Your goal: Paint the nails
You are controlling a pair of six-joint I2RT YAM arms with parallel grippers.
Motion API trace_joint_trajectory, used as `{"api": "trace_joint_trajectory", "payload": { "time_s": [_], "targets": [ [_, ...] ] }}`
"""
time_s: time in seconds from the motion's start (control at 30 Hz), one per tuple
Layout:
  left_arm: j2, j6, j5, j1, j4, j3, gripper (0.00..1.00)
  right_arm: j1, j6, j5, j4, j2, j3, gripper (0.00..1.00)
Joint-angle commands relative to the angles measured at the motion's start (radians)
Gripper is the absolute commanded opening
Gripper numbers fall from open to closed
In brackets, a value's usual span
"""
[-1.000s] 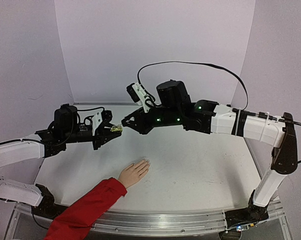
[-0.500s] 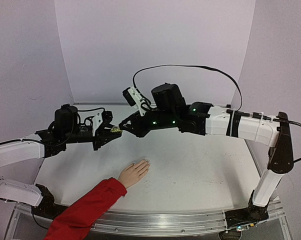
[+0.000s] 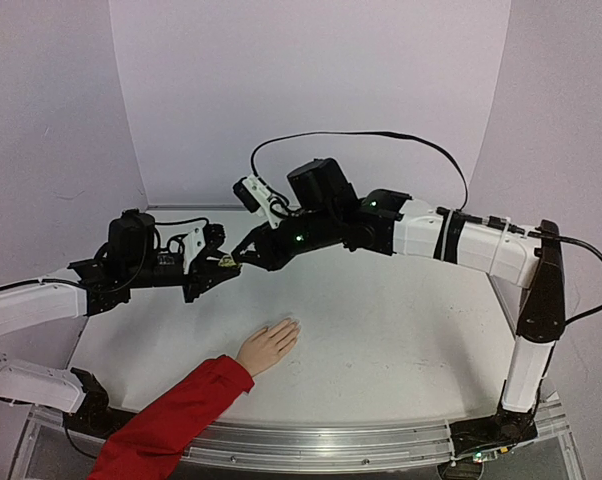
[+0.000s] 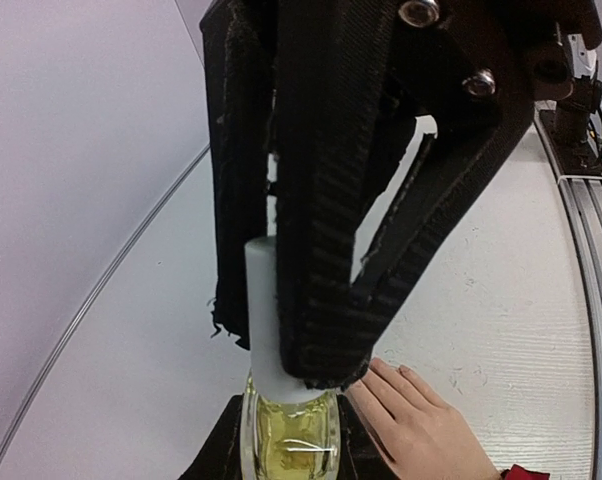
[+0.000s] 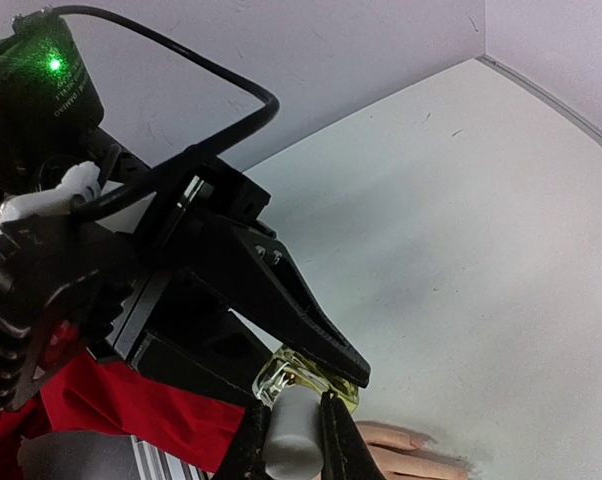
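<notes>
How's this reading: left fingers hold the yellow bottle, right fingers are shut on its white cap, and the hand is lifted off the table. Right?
Not quite. The hand is not lifted: it lies flat on the table, as the top view shows. The rest holds: the left fingers hold the yellow bottle, and the right fingers are shut on its white cap.

A yellow-green bottle (image 4: 286, 445) with white cap (image 4: 262, 310) hangs above a white table (image 3: 401, 330).

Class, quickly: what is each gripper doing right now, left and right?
Left gripper: closed, holding the bottle.
Right gripper: closed on the bottle's white cap.
</notes>
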Motion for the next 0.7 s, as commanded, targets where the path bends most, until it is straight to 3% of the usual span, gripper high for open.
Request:
{"api": "trace_joint_trajectory", "payload": {
  "time_s": [0.0, 0.2, 0.33, 0.47, 0.67],
  "targets": [
    [-0.049, 0.010, 0.032, -0.033, 0.075, 0.039, 0.00, 0.011, -0.031, -0.116, -0.114, 0.071, 0.115, 0.00],
    [-0.030, -0.070, -0.021, -0.050, 0.079, 0.069, 0.00, 0.016, 0.104, -0.138, -0.148, 0.206, 0.234, 0.00],
    [-0.025, -0.083, -0.062, -0.054, 0.087, 0.069, 0.00, 0.028, 0.191, -0.059, -0.140, 0.265, 0.273, 0.00],
    [-0.020, -0.101, -0.071, -0.056, 0.088, 0.071, 0.00, 0.027, 0.192, 0.026, -0.132, 0.219, 0.238, 0.05],
    [0.019, -0.169, -0.138, -0.056, 0.088, 0.093, 0.00, -0.028, 0.179, 0.054, -0.110, 0.068, 0.131, 0.19]
  ]
}}
